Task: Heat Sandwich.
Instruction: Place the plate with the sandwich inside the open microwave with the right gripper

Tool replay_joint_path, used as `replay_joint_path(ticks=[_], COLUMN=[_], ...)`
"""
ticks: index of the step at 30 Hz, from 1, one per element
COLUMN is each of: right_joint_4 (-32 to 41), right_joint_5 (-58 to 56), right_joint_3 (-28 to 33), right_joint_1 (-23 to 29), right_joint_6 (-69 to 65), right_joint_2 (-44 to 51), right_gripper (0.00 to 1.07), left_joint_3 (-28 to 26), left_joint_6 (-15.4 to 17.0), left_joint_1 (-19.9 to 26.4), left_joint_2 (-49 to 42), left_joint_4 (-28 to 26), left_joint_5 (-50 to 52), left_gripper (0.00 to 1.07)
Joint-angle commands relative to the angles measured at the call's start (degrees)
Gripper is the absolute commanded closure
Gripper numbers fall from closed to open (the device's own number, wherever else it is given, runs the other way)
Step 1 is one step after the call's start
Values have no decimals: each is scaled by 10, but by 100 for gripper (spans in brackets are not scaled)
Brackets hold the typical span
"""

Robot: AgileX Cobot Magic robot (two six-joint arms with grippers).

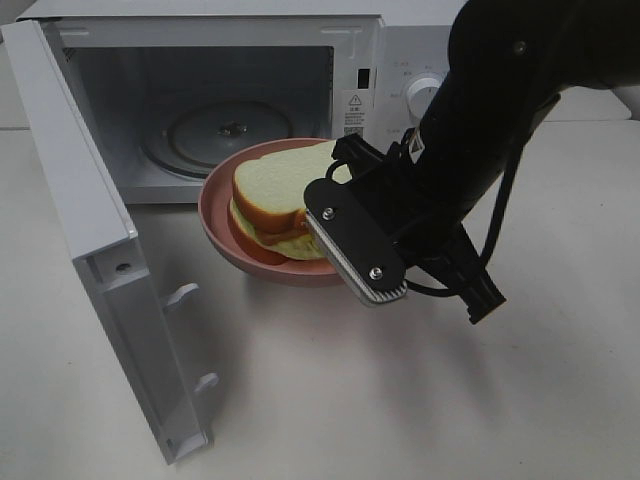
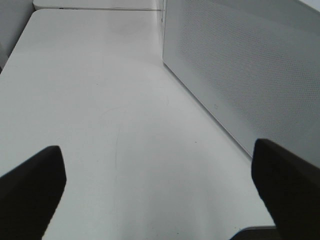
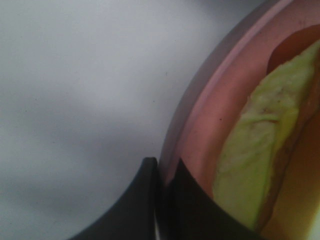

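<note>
The sandwich (image 1: 272,192), white bread with tan crust and yellow-green filling (image 3: 255,150), lies on a round pink plate (image 1: 214,215). My right gripper (image 1: 335,235) is shut on the plate's near rim (image 3: 200,125) and holds it just in front of the open microwave (image 1: 230,120); the closed fingertips (image 3: 150,200) pinch the edge. My left gripper (image 2: 160,195) does not show in the exterior view. It stands open over bare table, its dark fingers (image 2: 30,190) wide apart with nothing between them.
The microwave door (image 1: 90,230) stands swung open to the left, its perforated face (image 2: 240,75) close beside my left gripper. A glass turntable (image 1: 225,130) lies inside the cavity. The control dial (image 1: 425,90) is partly hidden behind my right arm. White table (image 1: 330,400) lies in front.
</note>
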State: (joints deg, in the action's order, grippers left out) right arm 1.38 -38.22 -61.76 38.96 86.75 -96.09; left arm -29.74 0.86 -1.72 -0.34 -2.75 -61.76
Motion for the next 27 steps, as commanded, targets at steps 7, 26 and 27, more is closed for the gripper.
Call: replay_joint_path(ticks=[7, 26, 27], right_joint_4=[13, 16, 15], right_joint_5=[-5, -25, -24], right_joint_3=[-61, -158, -163], right_joint_1=[-2, -2, -2], right_joint_6=[-7, -23, -24], right_joint_2=[-34, -104, -110], right_gripper=[107, 107, 107], left_joint_3=[2, 2, 2], left_joint_6=[2, 2, 2], left_joint_1=[-3, -3, -3], left_joint_2=[-13, -13, -13], left_joint_4=[-1, -1, -1], left_joint_5=[4, 4, 4], left_gripper=[11, 11, 11])
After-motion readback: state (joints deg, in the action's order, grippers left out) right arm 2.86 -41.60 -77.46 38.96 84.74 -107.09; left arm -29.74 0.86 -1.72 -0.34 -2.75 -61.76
